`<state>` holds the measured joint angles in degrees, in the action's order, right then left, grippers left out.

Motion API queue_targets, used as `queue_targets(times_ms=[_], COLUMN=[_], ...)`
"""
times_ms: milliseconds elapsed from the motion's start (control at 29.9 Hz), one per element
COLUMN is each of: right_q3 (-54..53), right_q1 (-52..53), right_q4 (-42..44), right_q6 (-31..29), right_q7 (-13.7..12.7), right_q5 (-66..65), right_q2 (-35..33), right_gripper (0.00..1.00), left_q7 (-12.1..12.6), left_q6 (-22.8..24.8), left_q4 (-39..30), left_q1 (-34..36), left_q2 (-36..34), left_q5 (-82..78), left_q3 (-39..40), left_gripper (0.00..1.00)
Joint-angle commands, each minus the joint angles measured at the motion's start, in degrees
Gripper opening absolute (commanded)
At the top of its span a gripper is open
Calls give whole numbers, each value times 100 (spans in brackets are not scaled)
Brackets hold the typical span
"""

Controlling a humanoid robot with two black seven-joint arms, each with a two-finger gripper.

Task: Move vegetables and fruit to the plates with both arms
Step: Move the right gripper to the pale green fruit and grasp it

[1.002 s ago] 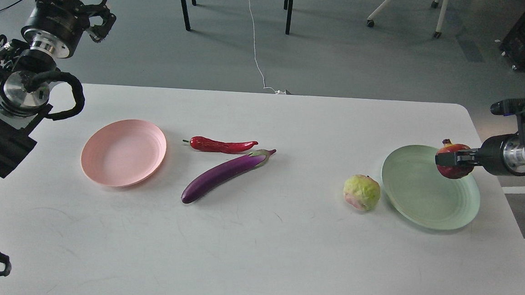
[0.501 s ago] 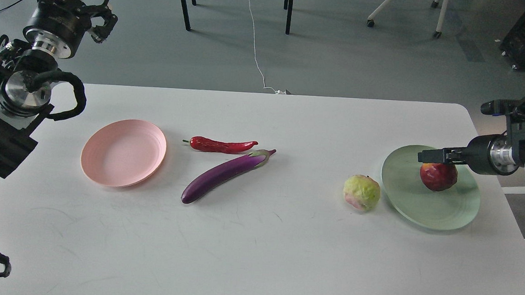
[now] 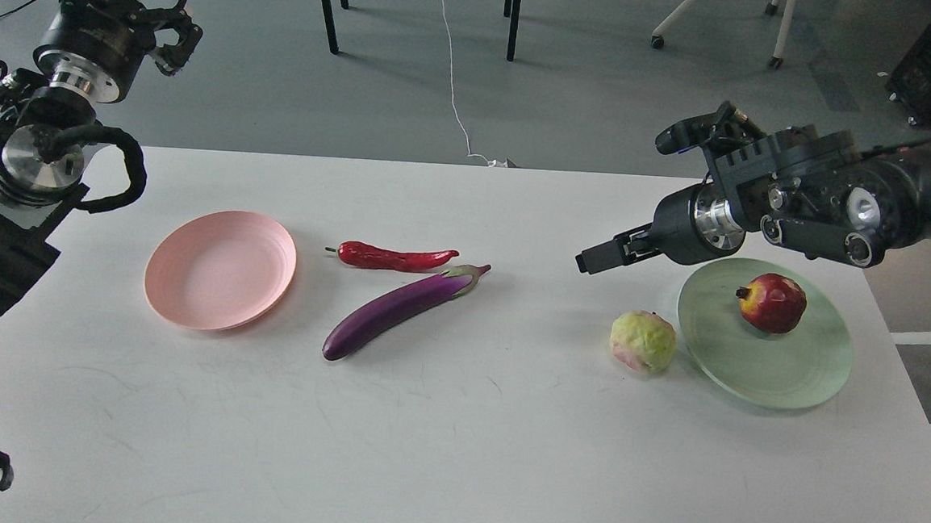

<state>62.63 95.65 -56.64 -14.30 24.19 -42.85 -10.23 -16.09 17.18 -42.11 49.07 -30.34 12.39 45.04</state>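
The dark red pomegranate point(image 3: 772, 303) lies on the mint green plate point(image 3: 758, 368) at the right. The yellow-green ball point(image 3: 642, 341) sits on the table, touching that plate's left rim. The purple eggplant point(image 3: 398, 310) lies slantwise at the middle, with the red chili point(image 3: 393, 257) just behind it. The pink plate point(image 3: 218, 271) at the left has nothing on it. My right gripper point(image 3: 591, 261) hovers empty and open above the table, up and to the left of the ball. My left gripper point(image 3: 183, 22) is open and raised beyond the table's far left corner.
The white table point(image 3: 454, 455) ends just right of the green plate. Chair legs point(image 3: 327, 10) and a white cable point(image 3: 453, 75) are on the floor behind it. My left arm's joints and cables point(image 3: 43, 163) hang over the table's left edge.
My right gripper let go of the pomegranate, which now lies on the green plate. The right arm then swung left and up, past the plate. The left arm barely moved.
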Motion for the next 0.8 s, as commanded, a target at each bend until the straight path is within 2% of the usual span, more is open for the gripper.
queue_targets(times_ms=[0, 234, 434, 635, 768], right_q3=[407, 899, 1084, 857, 435], right_q1=[-46, -134, -213, -222, -126], right_q4=[-110, -128, -294, -470, -497], right_q6=[384, 481, 481, 604, 631], right_q7=[24, 68, 253, 270, 262], right_q5=[-188, -293, -812, -804, -795], right_q2=[354, 636, 303, 4, -163], right_gripper=[96, 94, 89, 56, 49], left_q7=[-17, 1, 1, 1, 1], left_q6=[31, 13, 31, 22, -13], left_q4=[1, 1, 1, 1, 1], left_q1=[-178, -232, -241, -249, -241], left_q2=[-77, -86, -227, -209, -183], left_q5=[9, 9, 9, 9, 9], left_q3=[22, 348, 365, 356, 356], left_gripper=[98, 98, 98, 98, 98])
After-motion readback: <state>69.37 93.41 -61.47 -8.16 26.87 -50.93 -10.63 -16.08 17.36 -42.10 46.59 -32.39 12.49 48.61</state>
